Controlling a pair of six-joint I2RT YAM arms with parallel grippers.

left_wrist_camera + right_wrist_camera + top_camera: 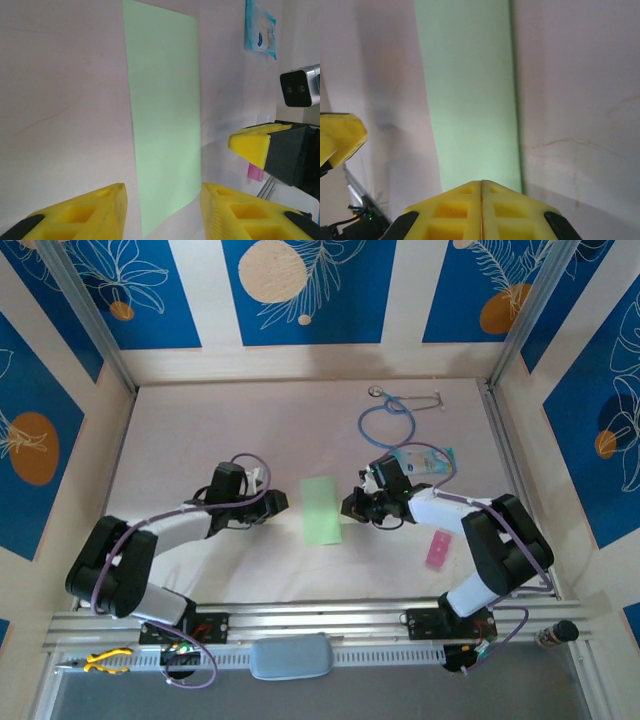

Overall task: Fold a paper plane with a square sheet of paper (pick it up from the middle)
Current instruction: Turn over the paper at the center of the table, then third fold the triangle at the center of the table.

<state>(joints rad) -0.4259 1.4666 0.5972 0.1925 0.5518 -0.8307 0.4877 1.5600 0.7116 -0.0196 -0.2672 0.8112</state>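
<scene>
The left arm [165, 530] and right arm [480, 525] both bend inward low over the table [200, 420], wrists facing each other across the square sheet of paper [320, 510]. The sheet lies flat at the table's centre, folded to a narrow rectangle running 12 to 6 o'clock. The left gripper [276, 502] sits at the sheet's 9 o'clock, its fingers [85, 215] spread with a clear gap, pinching nothing. The right gripper [350, 506] sits at 3 o'clock, its fingers [510, 215] pressed together and empty. Whether either tip touches the paper is hard to tell. In the right wrist view the fingers hide the sheet's near end.
</scene>
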